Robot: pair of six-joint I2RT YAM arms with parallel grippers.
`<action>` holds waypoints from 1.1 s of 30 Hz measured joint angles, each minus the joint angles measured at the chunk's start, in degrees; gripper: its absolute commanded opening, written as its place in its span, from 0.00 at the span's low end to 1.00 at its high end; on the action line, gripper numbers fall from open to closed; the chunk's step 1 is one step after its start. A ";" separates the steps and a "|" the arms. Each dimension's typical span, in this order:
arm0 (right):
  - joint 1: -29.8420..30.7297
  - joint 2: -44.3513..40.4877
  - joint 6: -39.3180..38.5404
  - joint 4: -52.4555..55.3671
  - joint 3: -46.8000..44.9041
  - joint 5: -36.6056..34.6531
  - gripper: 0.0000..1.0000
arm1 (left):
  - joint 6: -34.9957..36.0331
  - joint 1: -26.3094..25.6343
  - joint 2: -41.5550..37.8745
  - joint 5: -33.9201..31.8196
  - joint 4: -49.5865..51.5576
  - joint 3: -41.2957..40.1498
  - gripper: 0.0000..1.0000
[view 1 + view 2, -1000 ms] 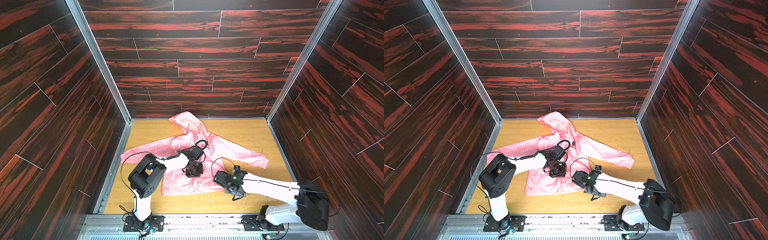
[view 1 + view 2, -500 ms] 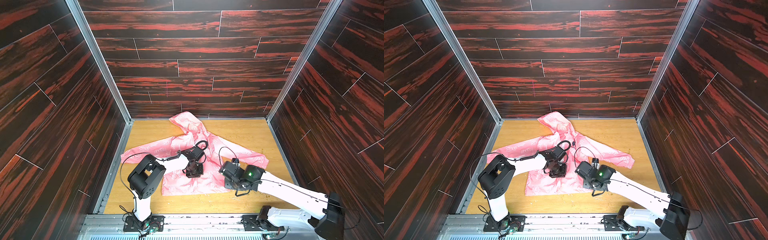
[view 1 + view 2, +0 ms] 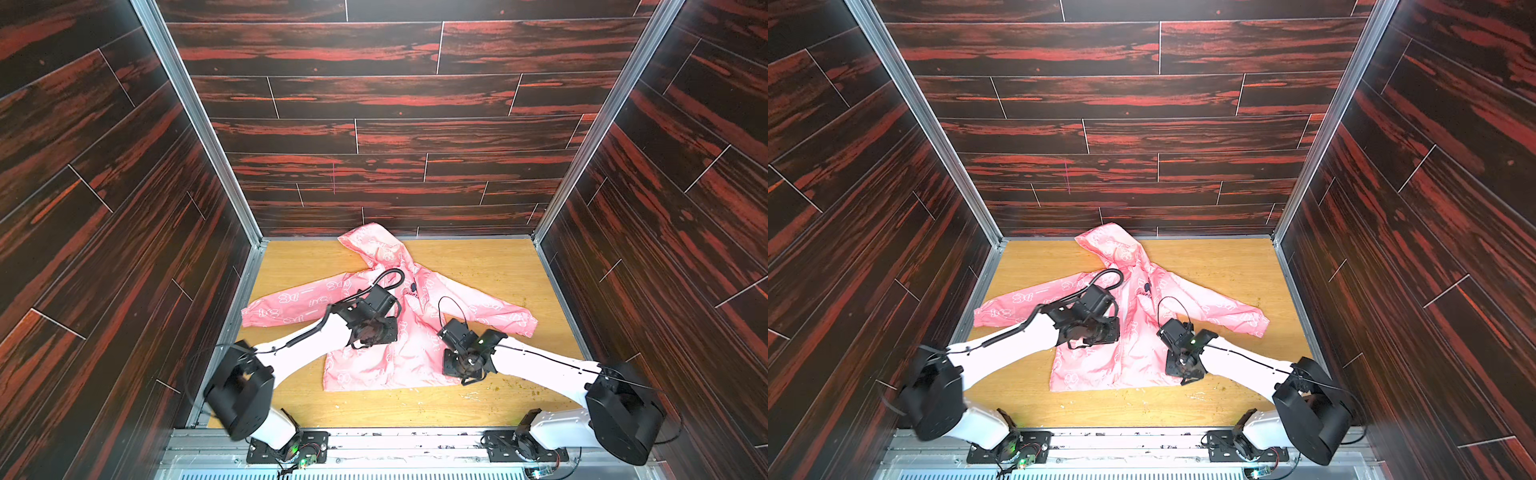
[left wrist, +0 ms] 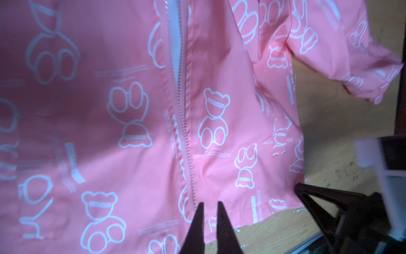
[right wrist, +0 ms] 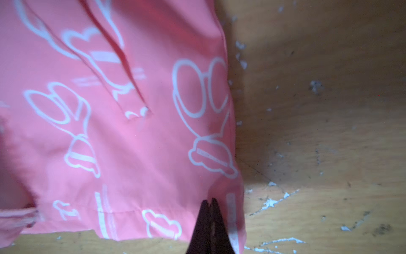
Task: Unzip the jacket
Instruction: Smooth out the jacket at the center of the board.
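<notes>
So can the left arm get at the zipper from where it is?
Probably yes. The left gripper hangs, jaws slightly apart, right beside the lower end of the zipper on the jacket, and nothing lies between them.

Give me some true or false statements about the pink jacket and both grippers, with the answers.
1. The jacket lies on the wooden table with both sleeves spread. True.
2. The right gripper has its fingers wide open over bare wood. False: the fingers are shut, pinching the jacket's bottom edge.
3. The left gripper has its fingers slightly apart beside the zipper. True.
4. The hood points toward the robot's bases. False: it points toward the back wall.
</notes>
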State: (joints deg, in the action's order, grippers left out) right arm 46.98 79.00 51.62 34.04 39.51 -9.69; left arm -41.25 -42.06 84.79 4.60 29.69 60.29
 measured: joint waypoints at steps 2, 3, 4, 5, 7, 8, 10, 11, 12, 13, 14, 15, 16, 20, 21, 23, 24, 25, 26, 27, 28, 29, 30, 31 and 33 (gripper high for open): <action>0.98 0.28 0.96 -0.98 -2.14 0.55 0.00 | 0.20 0.00 -2.49 -1.77 2.05 -1.31 0.41; 1.51 -0.09 1.60 -1.57 -2.43 0.52 0.00 | 0.20 0.00 -3.54 -2.84 3.48 -2.05 0.43; 1.95 -0.24 2.10 -1.95 -2.75 0.46 0.00 | 0.11 0.00 -4.20 -3.69 4.48 -2.75 0.46; 2.49 -0.52 2.78 -2.14 -2.97 0.20 0.00 | 0.15 0.00 -4.92 -4.52 5.60 -3.74 0.49; 3.34 -1.03 3.63 -1.70 -3.17 -0.07 0.00 | -0.26 0.00 -6.34 -6.23 7.41 -6.23 0.51; 4.04 -1.16 3.85 -0.76 -3.06 -0.17 0.01 | -0.48 0.00 -7.19 -7.02 8.41 -7.82 0.52; 5.31 -1.18 3.78 2.43 -1.75 -0.17 0.09 | -1.14 0.00 -8.85 -8.35 10.10 -10.58 0.52; 5.90 -1.18 3.45 4.20 -0.20 -0.15 0.15 | -1.49 0.00 -9.94 -8.94 10.91 -11.96 0.52; 6.43 -1.18 2.82 5.51 1.90 -0.11 0.20 | -2.03 0.00 -11.10 -9.55 11.78 -13.27 0.52; 6.80 -1.18 2.19 6.01 4.26 -0.07 0.23 | -2.45 0.00 -12.11 -9.99 12.39 -14.14 0.52; 7.08 -1.14 1.14 6.05 7.04 0.33 0.26 | -2.97 0.00 -13.31 -10.49 12.98 -14.97 0.53; 7.30 -1.05 0.00 5.31 9.90 1.07 0.30 | -3.52 0.00 -14.56 -11.08 13.51 -15.58 0.53; 7.41 -0.85 -1.09 4.26 12.22 1.79 0.32 | -4.09 0.00 -15.61 -11.72 14.03 -15.98 0.54; 7.41 3.65 -5.31 -2.43 18.99 7.08 0.34 | -6.19 0.00 -19.65 -14.34 15.65 -16.94 0.56; 7.41 5.70 -5.99 -4.26 19.93 8.72 0.34 | -6.47 0.00 -20.35 -14.86 15.89 -17.22 0.57; 7.41 10.03 -6.86 -7.85 20.90 11.96 0.34 | -6.97 0.00 -21.46 -15.78 16.50 -17.70 0.58; 7.41 12.26 -7.13 -9.75 20.98 13.70 0.34 | -7.17 0.00 -21.97 -16.24 16.74 -18.01 0.58; 7.41 13.81 -7.21 -11.04 20.98 14.93 0.34 | -7.28 0.00 -22.40 -16.63 17.03 -18.25 0.58; 7.39 15.74 -7.23 -12.35 20.98 16.50 0.34 | -7.37 0.04 -22.88 -16.96 17.33 -18.53 0.58; 7.41 17.18 -7.19 -13.33 20.98 17.70 0.34 | -7.50 0.11 -23.52 -17.31 17.46 -18.88 0.58; 7.41 18.18 -7.19 -14.05 20.98 18.47 0.34 | -7.63 0.13 -24.13 -17.57 17.53 -19.19 0.58; 7.41 19.06 -7.19 -14.60 20.98 19.15 0.34 | -7.69 0.22 -24.81 -17.77 17.66 -19.47 0.58; 7.41 19.76 -7.23 -14.73 21.09 19.71 0.34 | -7.72 0.31 -25.64 -17.90 17.59 -19.80 0.58; 7.43 20.26 -7.37 -14.64 21.35 20.11 0.34 | -7.72 0.35 -26.27 -17.97 17.59 -20.09 0.58; 7.45 21.70 -7.74 -14.34 22.49 20.85 0.34 | -7.69 0.44 -27.93 -18.08 17.31 -20.81 0.58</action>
State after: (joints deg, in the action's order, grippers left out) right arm 54.43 100.71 43.88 19.70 62.00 11.16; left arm -48.95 -41.63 56.86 -13.47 47.00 39.48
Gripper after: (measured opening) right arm 0.339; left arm 0.583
